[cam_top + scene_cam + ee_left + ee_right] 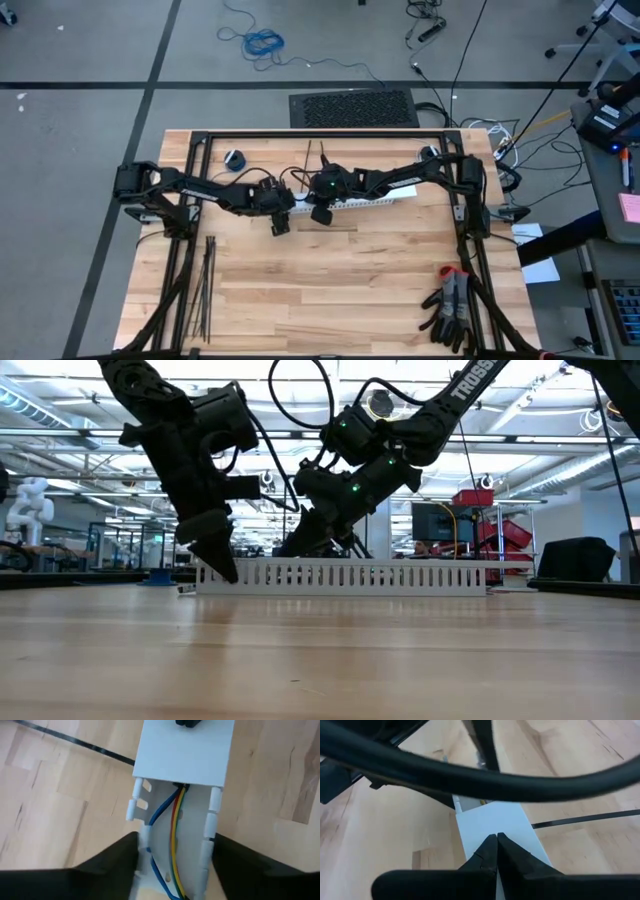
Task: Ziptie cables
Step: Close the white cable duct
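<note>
A white slotted channel (pixel 362 200) lies across the table's middle. Coloured cables (pixel 175 820), blue, red, yellow and green, run along inside its open end and pass under a flat white cover (pixel 182 752) on the rest of it. My left gripper (pixel 175 865) is open, slanting down over the open end with one finger outside each slotted wall; whether they touch the walls I cannot tell. My right gripper (pixel 496 837) is shut, its tips on the cover. Black zipties (pixel 205 290) lie flat at the near left, and one ziptie (pixel 585 819) lies beside the channel. My right gripper has its shut fingertips (pixel 187 722) set on the top face of the channel's cover (pixel 492 822), close to the cover's end by the exposed cables. The fingers slant down from the table's right side and lie along the channel. The channel lies flat on the table.
Dark gloves (pixel 450 310) lie at the near right corner. A small blue roll (pixel 234 157) sits at the far left. Black frame rails (pixel 320 135) run along the table's far edge and sides. Bare wood (pixel 340 290) stretches from the channel to the near edge.
</note>
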You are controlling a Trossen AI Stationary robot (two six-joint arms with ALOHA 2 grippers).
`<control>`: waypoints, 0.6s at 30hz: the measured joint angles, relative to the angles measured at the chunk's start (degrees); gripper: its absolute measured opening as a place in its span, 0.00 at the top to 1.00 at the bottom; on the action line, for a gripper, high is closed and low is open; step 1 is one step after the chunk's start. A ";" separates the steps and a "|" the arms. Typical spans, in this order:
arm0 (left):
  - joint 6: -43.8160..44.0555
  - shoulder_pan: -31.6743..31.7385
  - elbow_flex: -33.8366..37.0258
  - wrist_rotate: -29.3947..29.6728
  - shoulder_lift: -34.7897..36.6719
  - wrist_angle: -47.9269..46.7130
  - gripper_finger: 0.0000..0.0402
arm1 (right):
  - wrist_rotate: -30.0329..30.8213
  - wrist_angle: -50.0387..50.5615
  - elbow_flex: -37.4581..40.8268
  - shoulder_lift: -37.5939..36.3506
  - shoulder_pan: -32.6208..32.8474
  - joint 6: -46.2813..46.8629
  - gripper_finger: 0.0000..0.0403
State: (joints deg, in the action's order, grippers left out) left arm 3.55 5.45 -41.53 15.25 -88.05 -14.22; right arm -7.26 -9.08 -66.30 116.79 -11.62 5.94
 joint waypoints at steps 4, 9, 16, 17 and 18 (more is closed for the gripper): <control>-2.08 1.04 -0.20 -0.06 0.00 1.10 0.27 | -0.01 0.00 0.04 0.00 0.00 -0.56 1.00; -6.93 3.09 -0.31 -1.05 0.04 1.96 0.15 | -0.10 -0.07 0.05 0.01 0.00 -1.07 1.00; -13.19 4.38 -0.31 -7.79 -0.89 5.88 0.15 | -0.21 -0.07 0.09 0.02 0.00 -2.08 1.00; -13.31 4.38 -0.31 -7.84 -1.10 5.52 0.17 | -0.23 -0.07 0.09 0.02 0.00 -2.12 1.00; -13.26 4.38 -0.29 -7.96 -1.23 5.02 0.19 | -0.25 -0.07 0.09 0.02 0.00 -2.13 1.00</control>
State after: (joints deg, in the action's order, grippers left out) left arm -9.71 9.82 -41.82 7.29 -89.28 -9.20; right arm -7.51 -9.15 -66.21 116.81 -11.62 3.81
